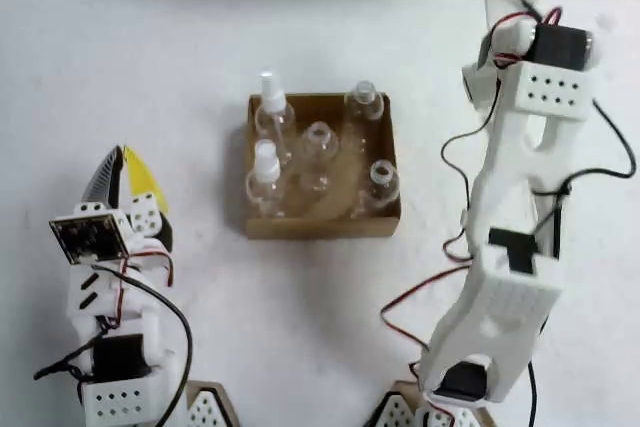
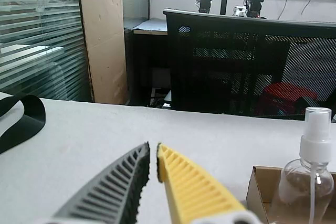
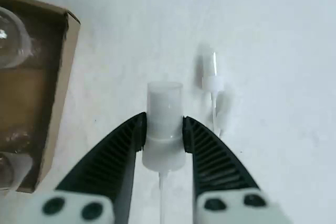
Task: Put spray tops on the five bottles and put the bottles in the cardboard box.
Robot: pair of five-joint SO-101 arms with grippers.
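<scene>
Right end effector (image 3: 164, 123) clamping spray top (image 3: 164, 103), tube toward camera

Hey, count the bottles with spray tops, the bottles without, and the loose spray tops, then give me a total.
Clear plastic bottles with white spray tops: 2
Clear plastic bottles without tops: 3
Loose white spray tops: 3, one in the right gripper, two on the white table
Total: 8

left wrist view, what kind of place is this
Likely an office or lab workroom: a black mesh chair stands behind the white table, slatted window blinds cover one side, and a cardboard sheet stands beside them.
</scene>
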